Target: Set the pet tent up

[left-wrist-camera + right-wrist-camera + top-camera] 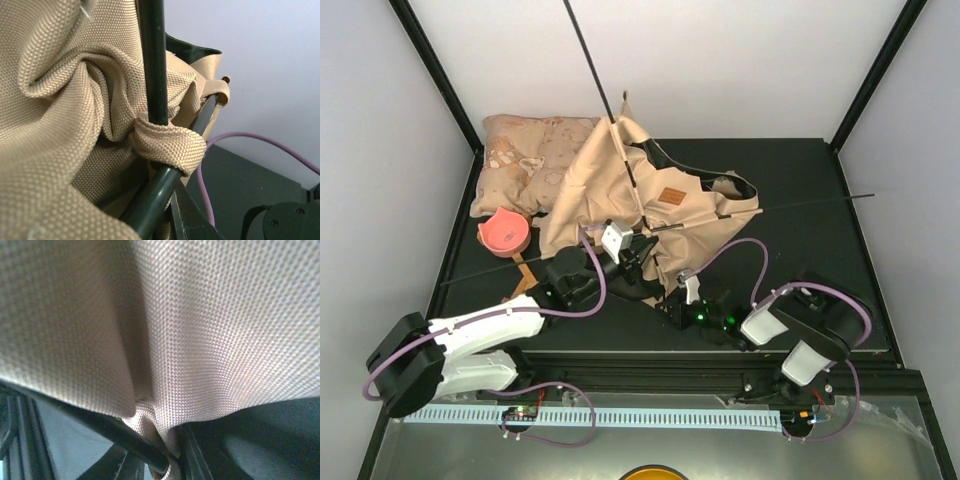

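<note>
My left hand [625, 258] is closed down tight at the near edge of the pet tent [620, 180]; its fingers are out of view, so I cannot tell what it pinches, if anything. Its camera is crowded by coarse, basket-weave tan canvas, bunched into folds around a webbing loop [167, 142] with a smooth, thin black pole [152, 60] running through it. My right hand [682, 292] is pressed in under the canvas beside it, and it stands slightly open; the same tan weave fills its view. The tent lies slumped mid-surface, its glossy black floor [705, 175] showing at the far side and a small brown label patch [670, 195] facing up. Two long poles [800, 205] cross over it, ends sticking well beyond the fabric. I judge the threading partly done, with tensioning and standing it up left. A soft patterned pillow [520, 150] and a pink bowl [503, 232] sit to the left on the dark surface [820, 260].
</note>
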You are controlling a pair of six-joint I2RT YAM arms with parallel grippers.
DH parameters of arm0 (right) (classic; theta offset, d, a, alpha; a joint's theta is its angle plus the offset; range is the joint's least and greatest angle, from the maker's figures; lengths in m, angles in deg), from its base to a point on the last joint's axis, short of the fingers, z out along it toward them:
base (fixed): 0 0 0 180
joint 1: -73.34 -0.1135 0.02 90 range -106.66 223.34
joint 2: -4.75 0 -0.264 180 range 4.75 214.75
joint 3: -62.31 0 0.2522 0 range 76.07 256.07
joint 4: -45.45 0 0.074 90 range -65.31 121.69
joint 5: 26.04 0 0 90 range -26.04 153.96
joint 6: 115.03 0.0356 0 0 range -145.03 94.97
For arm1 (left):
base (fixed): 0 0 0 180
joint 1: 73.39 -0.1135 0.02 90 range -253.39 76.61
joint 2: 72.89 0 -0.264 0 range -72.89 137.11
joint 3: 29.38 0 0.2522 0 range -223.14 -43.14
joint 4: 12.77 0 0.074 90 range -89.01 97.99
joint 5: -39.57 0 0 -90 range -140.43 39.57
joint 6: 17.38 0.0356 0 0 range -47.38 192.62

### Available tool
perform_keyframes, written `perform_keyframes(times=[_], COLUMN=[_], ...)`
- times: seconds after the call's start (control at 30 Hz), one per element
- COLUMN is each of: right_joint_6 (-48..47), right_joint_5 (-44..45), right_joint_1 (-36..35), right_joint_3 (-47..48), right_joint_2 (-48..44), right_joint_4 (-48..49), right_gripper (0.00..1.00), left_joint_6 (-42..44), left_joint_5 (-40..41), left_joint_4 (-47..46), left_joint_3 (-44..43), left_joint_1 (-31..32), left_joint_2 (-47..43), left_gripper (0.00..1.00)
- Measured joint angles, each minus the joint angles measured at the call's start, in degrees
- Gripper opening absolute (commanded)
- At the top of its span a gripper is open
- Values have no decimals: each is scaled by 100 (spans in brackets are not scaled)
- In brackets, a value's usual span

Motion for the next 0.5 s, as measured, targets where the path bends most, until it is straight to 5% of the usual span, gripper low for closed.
perform_keyframes(times=[0.2, 0.5], right_joint_6=[-365, -1687], right_joint_5=[48, 793], right_joint_1=[57, -136], right_joint_3=[0, -33], right_joint_2=[280, -1462], right_joint_4=[107, -1134], right_gripper=[44, 49], left_joint_6=[94, 372], left_joint_5=[-149, -319], left_joint_4=[-291, -13], left_joint_3=[44, -120], left_joint_1=[0, 20], left_joint_2=[317, 313], left_gripper=[2, 2])
